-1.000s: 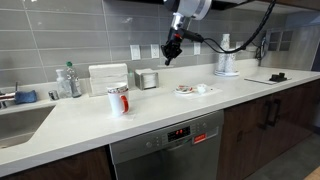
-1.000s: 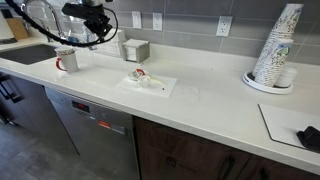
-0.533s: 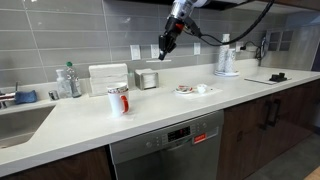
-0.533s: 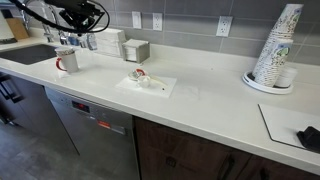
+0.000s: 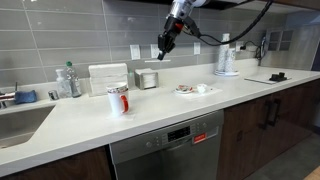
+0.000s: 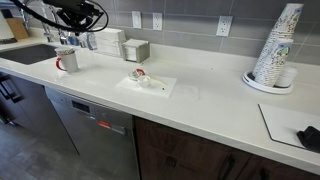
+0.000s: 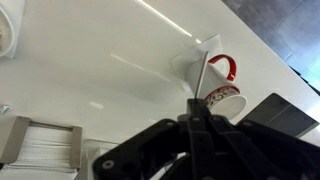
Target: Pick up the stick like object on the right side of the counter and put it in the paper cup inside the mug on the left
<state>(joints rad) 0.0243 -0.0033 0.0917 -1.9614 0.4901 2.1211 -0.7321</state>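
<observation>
The stick (image 7: 204,78), thin and white, is pinched between dark jaws.

Grey tile wall (image 5: 60,35) w/ white outlets (image 6: 224,26), dk brown cabinets (image 6: 200,155) & steel dishwasher (image 5: 168,150) below.

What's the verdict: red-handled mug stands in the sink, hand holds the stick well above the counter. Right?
No. The mug stands on the counter, outside the sink, as an exterior view shows. The rest holds: the hand holds the stick well above the counter.
</observation>
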